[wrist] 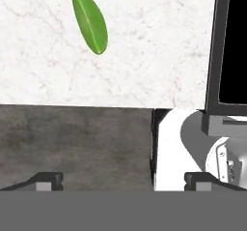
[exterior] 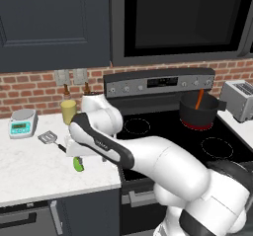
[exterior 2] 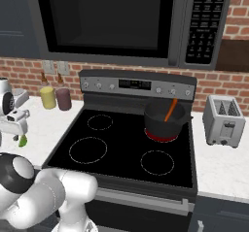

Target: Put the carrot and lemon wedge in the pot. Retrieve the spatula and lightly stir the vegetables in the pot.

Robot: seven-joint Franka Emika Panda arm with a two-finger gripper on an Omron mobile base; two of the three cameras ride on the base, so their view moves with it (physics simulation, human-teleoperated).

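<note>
**Inspector:** Lemon wedge lies flat on the white marble counter, clear of the counter's front edge. In the hand view it sits ahead of the gripper and off toward the left fingertip. Its long axis runs roughly away from the hand, pointed ends fore and aft, slightly slanted.

**Clerk:** And the jaws?

**Inspector:** Spread as wide as they go, holding nothing. The two tips stand well apart, the wedge beyond them, not between. From the left base camera the hand hangs over the counter just above the wedge.

**Clerk:** What does the next move turn on?

**Inspector:** My judgement: the hand must shift forward and toward that left tip to centre over the wedge, then close across its narrow width, not along its length.

**Clerk:** Further back?

**Inspector:** Spatula rests on the counter just behind the hand. Beyond, on the stove's right rear burner, the pot stands with the carrot already inside, tip poking above the rim.
</note>
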